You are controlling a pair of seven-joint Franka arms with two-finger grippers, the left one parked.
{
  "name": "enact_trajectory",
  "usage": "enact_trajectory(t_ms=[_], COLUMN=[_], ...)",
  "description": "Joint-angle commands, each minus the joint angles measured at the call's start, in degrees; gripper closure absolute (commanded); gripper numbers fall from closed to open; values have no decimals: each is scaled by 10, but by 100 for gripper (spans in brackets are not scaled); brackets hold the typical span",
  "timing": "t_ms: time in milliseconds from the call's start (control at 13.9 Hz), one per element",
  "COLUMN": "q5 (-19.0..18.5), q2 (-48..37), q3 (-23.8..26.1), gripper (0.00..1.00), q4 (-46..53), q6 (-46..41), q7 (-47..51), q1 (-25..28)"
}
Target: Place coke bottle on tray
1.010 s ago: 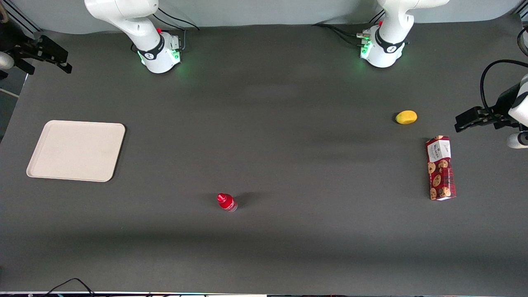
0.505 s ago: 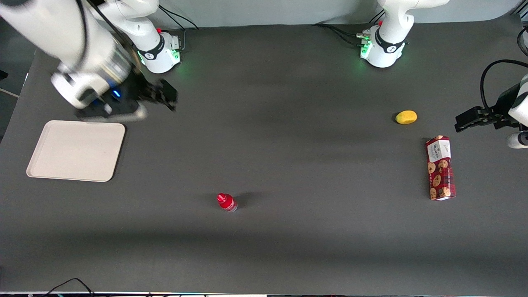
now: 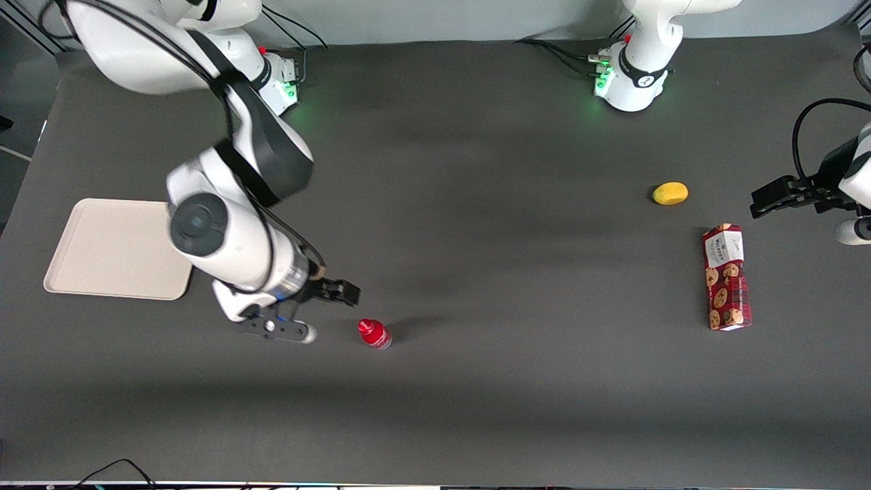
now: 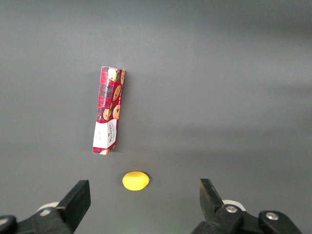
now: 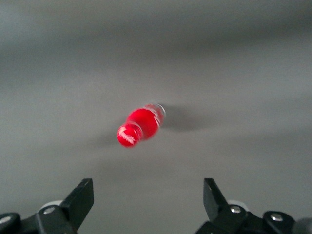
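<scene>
The tool (image 3: 340,292), fingers spread wide, hovers near the upright coke bottle (image 3: 374,334).

A dark grey table (image 3: 476,204) carries a beige tray (image 3: 102,252) toward the working arm's end, an upright coke bottle (image 3: 373,333) near the middle, and a lemon (image 3: 670,193) beside a cookie box (image 3: 727,277) toward the parked arm's end. The gripper (image 3: 330,306) hovers wide open near the bottle.

White rounded arm (image 3: 224,238), black joint bands, black cable, black tool (image 3: 333,294).
</scene>
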Motion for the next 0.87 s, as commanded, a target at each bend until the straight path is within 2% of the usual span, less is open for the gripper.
enact_trajectory(t_ms=[0,144,361,505,794], q5=[-78,-134,-182,-228,-238], q2=[50,75,87,89,105], q3=[24,45,45,46,46], gripper=[0,0,0,0,0], q4=[24,26,25,23,28], q6=[19,39,50,50,68], q7=[85,115,120,120,121], q1=[19,19,20,19,20])
